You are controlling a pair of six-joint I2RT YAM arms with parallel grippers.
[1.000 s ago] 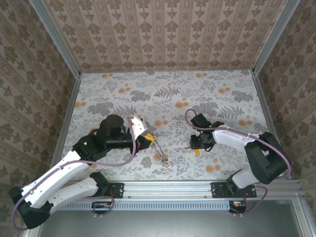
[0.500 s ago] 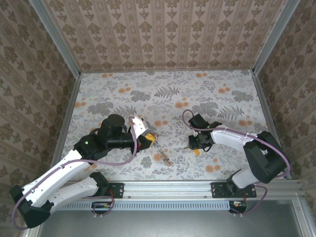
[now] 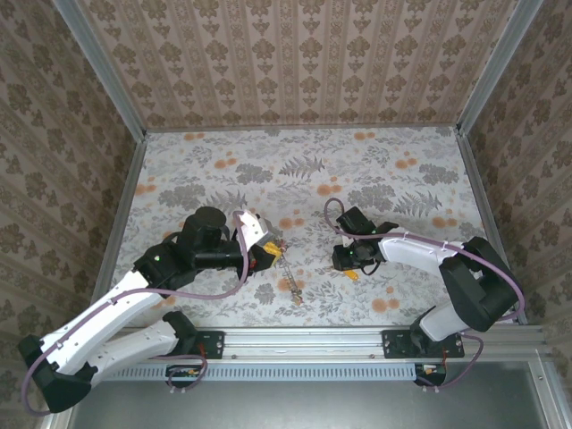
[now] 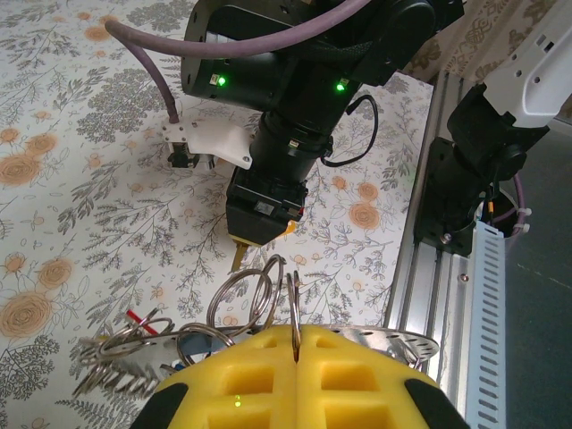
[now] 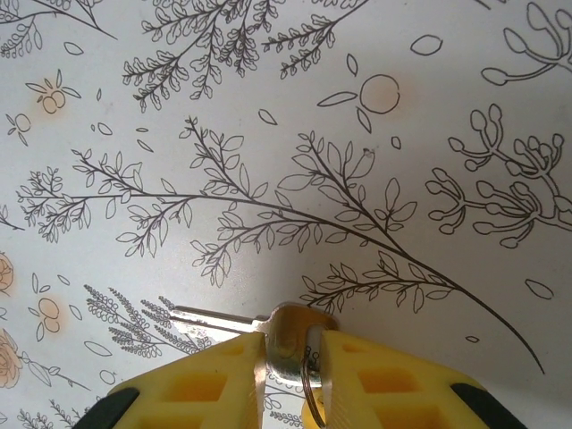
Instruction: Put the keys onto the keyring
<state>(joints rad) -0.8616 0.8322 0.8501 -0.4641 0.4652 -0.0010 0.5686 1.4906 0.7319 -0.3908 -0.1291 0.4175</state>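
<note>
One key (image 5: 286, 323) lying on the table with its head between the right gripper's part-open fingers, at 3 o'clock of the keyring (image 4: 294, 302), clamped edge-on in the left gripper (image 4: 295, 353); light, stiff, slippery metal, apt to pivot

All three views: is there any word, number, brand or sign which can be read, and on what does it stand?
No text can be read.
The key under the right claw: no stamp on its visible part; the rest is hidden between the fingers.
The ring in the left claw: bare wire, no mark.
The table: only a flower print.
</note>
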